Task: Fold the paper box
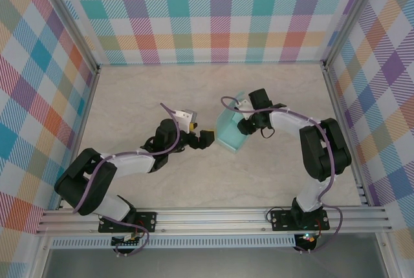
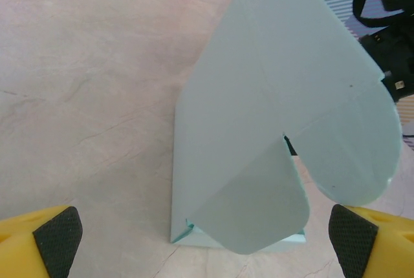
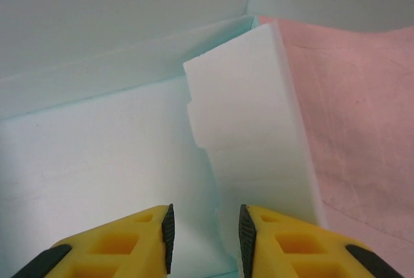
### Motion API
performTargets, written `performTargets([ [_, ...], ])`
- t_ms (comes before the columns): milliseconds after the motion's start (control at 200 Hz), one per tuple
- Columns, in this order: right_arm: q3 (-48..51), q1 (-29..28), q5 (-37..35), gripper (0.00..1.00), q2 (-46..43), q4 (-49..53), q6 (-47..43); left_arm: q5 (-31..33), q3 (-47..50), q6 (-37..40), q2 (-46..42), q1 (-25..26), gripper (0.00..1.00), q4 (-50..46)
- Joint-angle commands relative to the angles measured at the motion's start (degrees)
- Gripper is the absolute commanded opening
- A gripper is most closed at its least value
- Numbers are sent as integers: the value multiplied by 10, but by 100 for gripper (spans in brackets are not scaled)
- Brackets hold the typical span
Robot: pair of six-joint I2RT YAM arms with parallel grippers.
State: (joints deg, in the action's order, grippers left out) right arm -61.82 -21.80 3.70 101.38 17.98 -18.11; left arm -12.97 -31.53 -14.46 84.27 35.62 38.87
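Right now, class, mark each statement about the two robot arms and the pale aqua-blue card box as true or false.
1. The pale aqua-blue paper box of thin card lies completely flat. False: its flaps stand raised.
2. The left end effector is wide open. True.
3. The left end effector grips the box. False: it holds nothing, and the box sits just ahead of it.
4. The right end effector reaches into the box. True.

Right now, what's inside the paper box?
Just its own card: the paper box floor and a notched flap standing inside, right fingers at its near end. Whatever lies behind that flap is covered.
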Motion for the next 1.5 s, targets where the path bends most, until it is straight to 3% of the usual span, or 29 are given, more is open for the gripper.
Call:
performTargets([
  [0,10,-3,0,33,-21,-20,21,-36,-17,3,16,11,100,52],
  [455,-9,-3,-26,21,-11,8,50,-48,-20,-18,12,57,100,101],
  [565,-10,-3,-33,19,-18,10,65,-22,4,-29,-16,59,100,118],
  [705,-14,-3,-40,16,-21,26,91,6,15,6,-89,58,100,44],
  [865,-12,-3,-38,16,-27,39,161,-13,-13,8,-128,60,100,-33],
  [1065,-12,-5,-27,16,-30,53,200,31,-68,-5,-93,59,100,-78],
  [1180,-12,-2,-20,18,-38,54,208,17,-138,9,-57,59,100,-158],
  [1305,-16,12,-16,24,-52,57,222,-6,-167,2,-26,62,100,-163],
  [1405,-14,38,8,29,-71,48,245,13,-219,36,-3,65,100,-243],
  [1500,-17,61,34,33,-85,46,256,54,-299,73,42,67,99,-377],
])
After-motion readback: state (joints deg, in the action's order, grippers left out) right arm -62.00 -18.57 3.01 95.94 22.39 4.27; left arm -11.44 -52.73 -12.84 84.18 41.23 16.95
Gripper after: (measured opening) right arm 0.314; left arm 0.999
